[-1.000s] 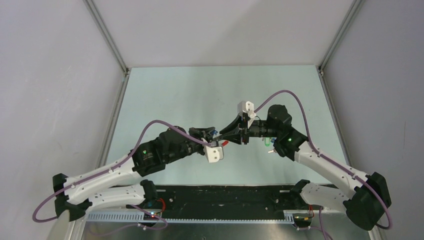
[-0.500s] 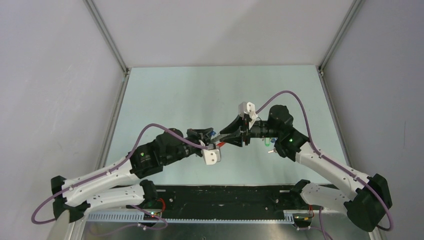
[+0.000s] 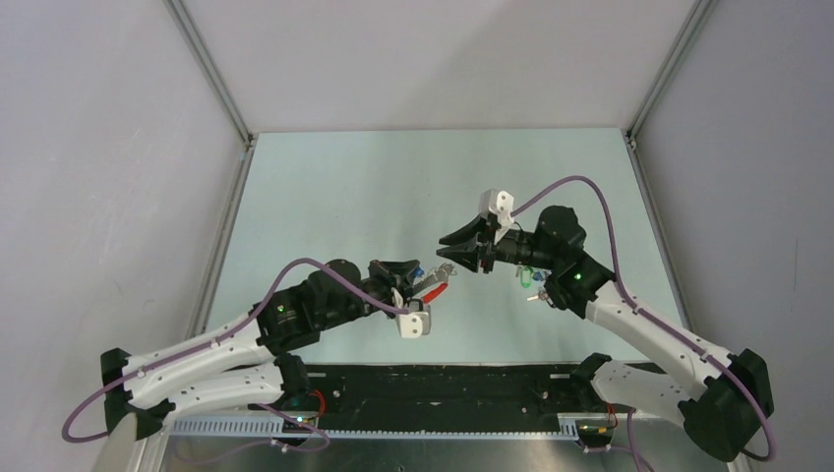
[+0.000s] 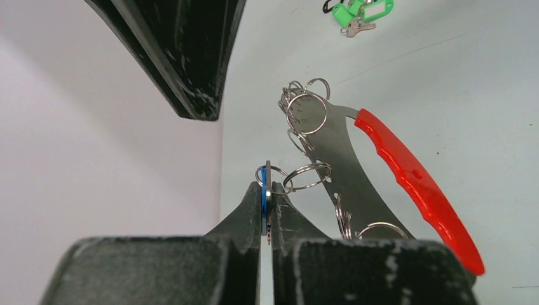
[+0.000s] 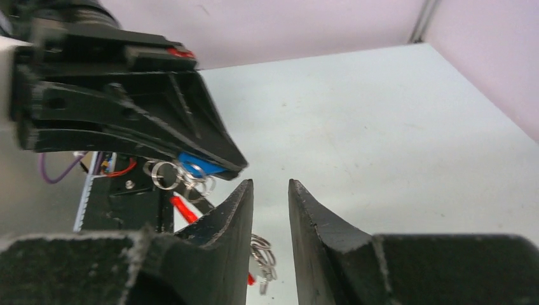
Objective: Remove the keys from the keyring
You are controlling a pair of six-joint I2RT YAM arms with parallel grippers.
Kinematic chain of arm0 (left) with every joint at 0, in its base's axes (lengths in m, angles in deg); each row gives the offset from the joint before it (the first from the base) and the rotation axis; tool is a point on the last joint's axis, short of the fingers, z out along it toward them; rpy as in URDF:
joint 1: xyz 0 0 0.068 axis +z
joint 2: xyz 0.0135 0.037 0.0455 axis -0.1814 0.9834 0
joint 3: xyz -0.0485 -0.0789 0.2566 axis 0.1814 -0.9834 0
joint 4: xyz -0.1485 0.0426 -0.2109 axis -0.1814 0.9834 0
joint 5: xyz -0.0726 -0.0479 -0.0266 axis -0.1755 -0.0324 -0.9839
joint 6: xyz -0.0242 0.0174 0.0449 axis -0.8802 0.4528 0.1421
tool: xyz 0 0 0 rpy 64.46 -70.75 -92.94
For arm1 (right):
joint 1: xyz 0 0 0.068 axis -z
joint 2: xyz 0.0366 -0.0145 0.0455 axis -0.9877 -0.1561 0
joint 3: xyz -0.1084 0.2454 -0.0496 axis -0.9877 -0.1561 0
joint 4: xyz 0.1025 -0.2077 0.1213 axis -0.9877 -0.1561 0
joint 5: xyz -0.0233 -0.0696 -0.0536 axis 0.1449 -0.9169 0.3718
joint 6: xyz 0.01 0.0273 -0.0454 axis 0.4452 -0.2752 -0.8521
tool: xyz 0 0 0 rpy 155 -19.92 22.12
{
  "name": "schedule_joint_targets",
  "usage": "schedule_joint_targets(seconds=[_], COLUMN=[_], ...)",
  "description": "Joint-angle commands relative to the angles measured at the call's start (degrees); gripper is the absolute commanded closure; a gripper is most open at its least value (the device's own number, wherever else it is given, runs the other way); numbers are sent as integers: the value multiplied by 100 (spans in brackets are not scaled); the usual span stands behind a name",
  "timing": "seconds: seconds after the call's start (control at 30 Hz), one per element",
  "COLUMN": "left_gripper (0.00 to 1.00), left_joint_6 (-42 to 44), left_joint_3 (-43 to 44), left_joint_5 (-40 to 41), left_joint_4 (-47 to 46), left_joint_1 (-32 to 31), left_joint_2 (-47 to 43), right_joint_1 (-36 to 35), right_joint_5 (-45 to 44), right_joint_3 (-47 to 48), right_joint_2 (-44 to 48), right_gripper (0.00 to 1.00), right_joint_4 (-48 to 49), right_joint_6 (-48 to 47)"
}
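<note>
Steel and red plastic, the keyring [image 4: 407, 175] hangs light and stiff from the blue key [image 4: 261, 197], which the left gripper [image 4: 267, 190] pinches shut. The right gripper [image 5: 270, 190] waits just beside it, slightly parted and empty. The red band looks the surest hold, since the thin rings [image 4: 306, 113] will likely slip.

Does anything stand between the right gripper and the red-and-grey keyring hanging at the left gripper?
Nothing visible does. The right gripper, jaws open, faces the red-and-grey oval keyring across bare air. The ring hangs beside the left gripper, which clamps a blue-headed metal key. The green-headed keys lie off to the side.
</note>
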Motion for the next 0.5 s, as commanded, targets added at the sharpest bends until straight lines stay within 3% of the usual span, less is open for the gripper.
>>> schedule_joint_targets(seconds=[0.0,0.17,0.47], left_gripper=[100,100,100], left_joint_6=[197,203,253], left_joint_3=[45,40,47], left_joint_5=[-84,-51,27], left_joint_4=[-335,-339,-337], left_joint_1=[-28,-32,-30], left_joint_2=[-135,-122,-78], right_joint_1=[18,-113,-349], right_joint_5=[-576,-608,221], right_joint_3=[146,254,256], right_joint_2=[-360,-591,-438], right_gripper=[69,72,74], right_joint_4=[39,-465,-1035], right_joint_6=[-98,-292,-581])
